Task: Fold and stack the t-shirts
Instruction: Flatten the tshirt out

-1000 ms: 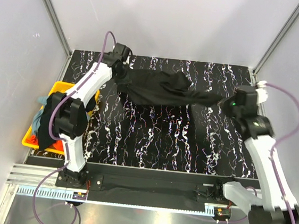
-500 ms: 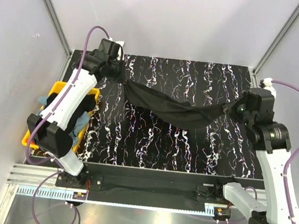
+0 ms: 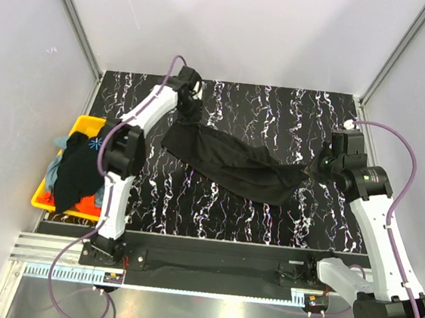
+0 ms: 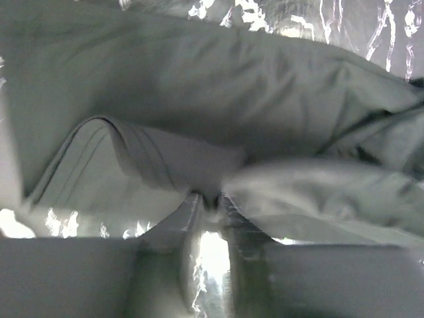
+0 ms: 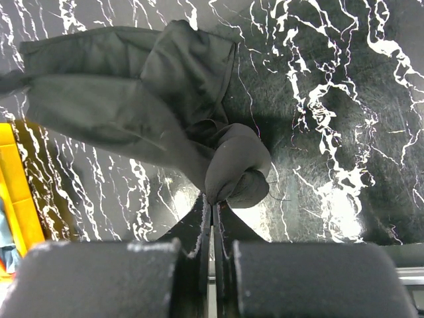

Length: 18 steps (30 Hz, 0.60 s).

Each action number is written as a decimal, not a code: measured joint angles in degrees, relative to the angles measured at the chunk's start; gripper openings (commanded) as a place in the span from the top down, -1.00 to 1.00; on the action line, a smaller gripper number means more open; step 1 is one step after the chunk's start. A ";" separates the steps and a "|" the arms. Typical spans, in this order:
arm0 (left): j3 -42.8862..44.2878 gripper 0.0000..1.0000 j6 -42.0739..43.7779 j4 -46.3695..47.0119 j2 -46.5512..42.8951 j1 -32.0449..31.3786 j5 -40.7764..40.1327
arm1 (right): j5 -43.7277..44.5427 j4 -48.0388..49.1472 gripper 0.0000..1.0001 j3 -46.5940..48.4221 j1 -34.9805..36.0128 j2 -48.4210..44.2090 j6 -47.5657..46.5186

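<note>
Black t-shirt spanning the marbled table as a crumpled band, slung between two grippers. We see the left gripper pinched tight on one end near the far edge. The right gripper is closed on a bunched end at the right side. At far left, other t-shirts lie heaped in the yellow bin.

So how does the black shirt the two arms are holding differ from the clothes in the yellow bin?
The black t-shirt is strung out between the left fingers and right fingers; the heap of shirts lies bunched in the yellow bin, ungripped. The held one looks plain black; the heap shows a pale-blue starburst, grey-blue and orange-red. Both are crumpled, unfolded cloth.
</note>
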 measured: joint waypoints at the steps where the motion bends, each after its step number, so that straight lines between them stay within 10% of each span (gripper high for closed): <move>1: 1.99 0.09 0.39 -0.13 2.38 0.00 0.90 | -0.07 0.46 1.00 -0.55 0.00 -0.02 0.00; 6: 5.73 -0.26 2.27 0.55 7.93 0.00 3.15 | -0.39 2.34 1.00 -1.20 0.00 1.53 -0.09; 18: -20.31 0.24 -0.50 11.80 -9.05 1.07 -0.26 | -3.65 7.74 1.00 -2.91 0.00 3.85 -0.15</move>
